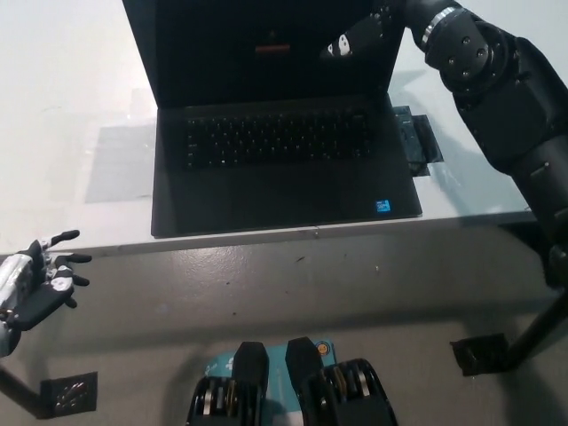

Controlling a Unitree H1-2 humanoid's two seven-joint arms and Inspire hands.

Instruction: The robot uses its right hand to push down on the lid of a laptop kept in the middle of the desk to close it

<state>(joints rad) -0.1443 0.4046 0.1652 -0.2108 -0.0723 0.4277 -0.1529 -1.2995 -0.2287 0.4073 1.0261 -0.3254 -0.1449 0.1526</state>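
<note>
A black laptop (280,164) stands open in the middle of the white desk (62,106); its dark lid (257,49) rises toward the top edge of the head view. My black right arm (506,89) comes in from the right, and its hand (359,37) hangs in front of the lid's upper right part, fingers stretched out toward the left. Whether the fingers touch the lid I cannot tell. My white left hand (35,284) rests open at the lower left, below the desk's front edge.
A small dark flat device (417,142) lies on the desk right beside the laptop. The desk's front edge (266,238) runs across the middle; below it is grey floor, with dark base plates at lower left (69,392) and lower right (484,353).
</note>
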